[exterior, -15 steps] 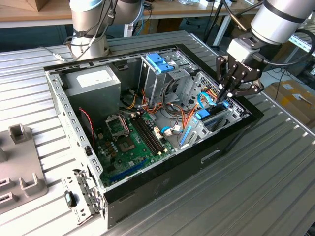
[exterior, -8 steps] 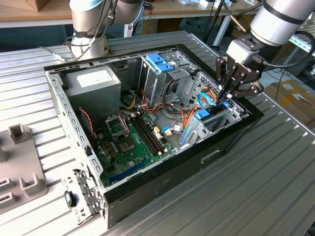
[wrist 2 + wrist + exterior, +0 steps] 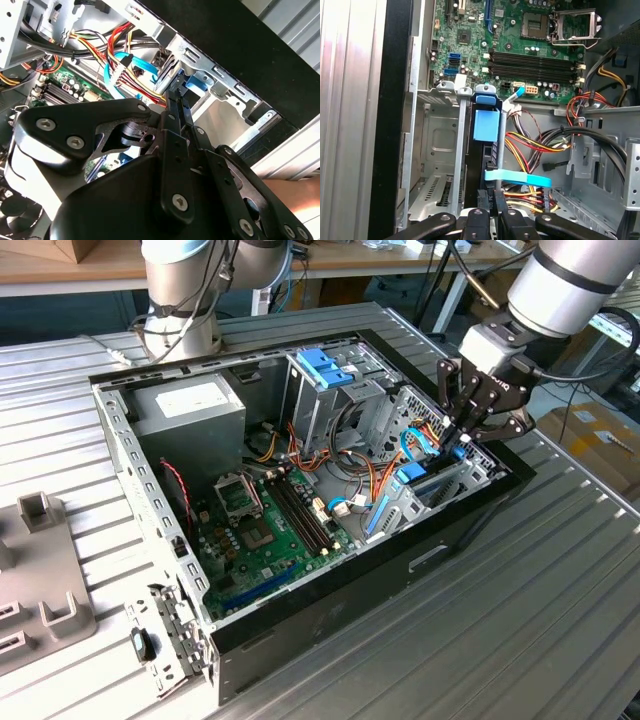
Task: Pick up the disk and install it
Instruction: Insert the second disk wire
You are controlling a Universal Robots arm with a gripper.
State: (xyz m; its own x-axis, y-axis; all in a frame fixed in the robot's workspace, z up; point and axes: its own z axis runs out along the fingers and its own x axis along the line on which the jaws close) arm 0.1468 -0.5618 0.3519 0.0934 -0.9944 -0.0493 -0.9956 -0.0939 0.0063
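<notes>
One gripper (image 3: 462,437): clenched on the disk's edge, down in the open computer case (image 3: 120,430).
Disk (image 3: 486,127): upright on edge in the drive bay (image 3: 437,145), aligned to seat.

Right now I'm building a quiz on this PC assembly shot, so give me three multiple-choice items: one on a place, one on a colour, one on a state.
1. Where is the gripper?
A. Over the drive bay at the case's end on the exterior view's right
B. Above the power supply
C. Off the table

2. What colour is the disk's carrier?
A. Red
B. Light blue
C. Yellow

3. How does the disk stand?
A. Flat on the motherboard
B. Lying outside the case
C. On edge in the metal drive bay, between the fingers

Answers:
1 A: the exterior view shows it lowered into that corner of the computer case.
2 B: the first wrist view shows a light-blue rail and tab.
3 C: the first wrist view shows it on edge in the bay.
</notes>
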